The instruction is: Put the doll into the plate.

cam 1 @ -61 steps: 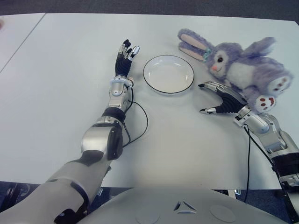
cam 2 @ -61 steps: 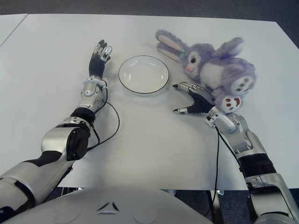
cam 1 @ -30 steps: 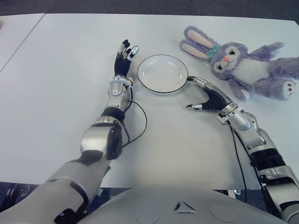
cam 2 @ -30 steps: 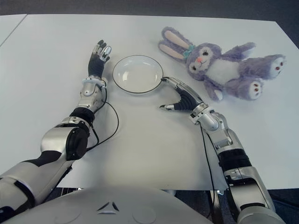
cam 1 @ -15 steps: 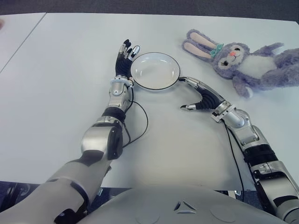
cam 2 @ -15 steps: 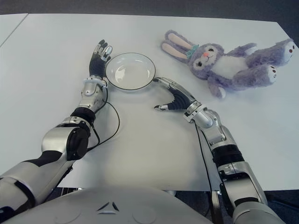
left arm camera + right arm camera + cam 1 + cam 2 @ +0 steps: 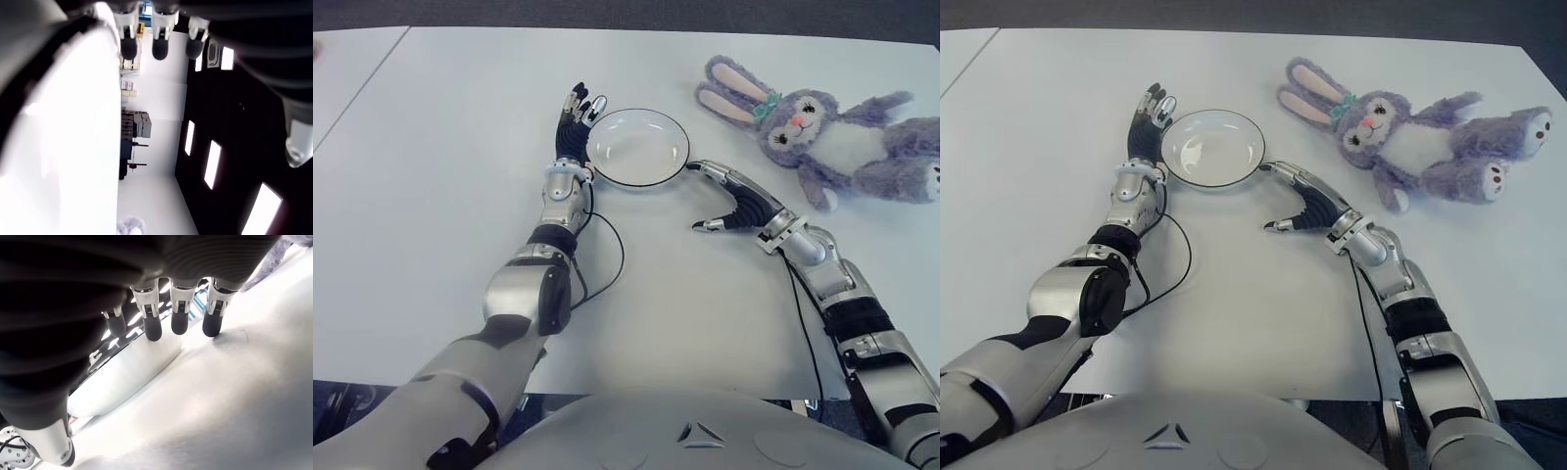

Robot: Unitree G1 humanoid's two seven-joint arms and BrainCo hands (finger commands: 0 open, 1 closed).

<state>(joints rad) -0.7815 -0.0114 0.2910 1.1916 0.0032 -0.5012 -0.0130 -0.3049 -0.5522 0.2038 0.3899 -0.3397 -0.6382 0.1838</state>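
The purple plush rabbit doll (image 7: 832, 137) lies on its back at the far right of the white table (image 7: 440, 166), apart from both hands. The white black-rimmed plate (image 7: 637, 147) sits left of it and holds nothing. My right hand (image 7: 705, 199) is open between plate and doll; its fingertips (image 7: 178, 313) reach the plate's right rim (image 7: 122, 374) and grasp nothing. My left hand (image 7: 576, 122) stands open on its edge against the plate's left rim, its fingers (image 7: 159, 44) extended.
A black cable (image 7: 612, 257) loops on the table beside my left forearm. The table's front edge runs just before my body, and a second table (image 7: 347, 59) adjoins at the far left.
My right hand left the doll and swept left, pushing the plate up against my left hand. The doll rolled onto its back and its legs shifted a little.
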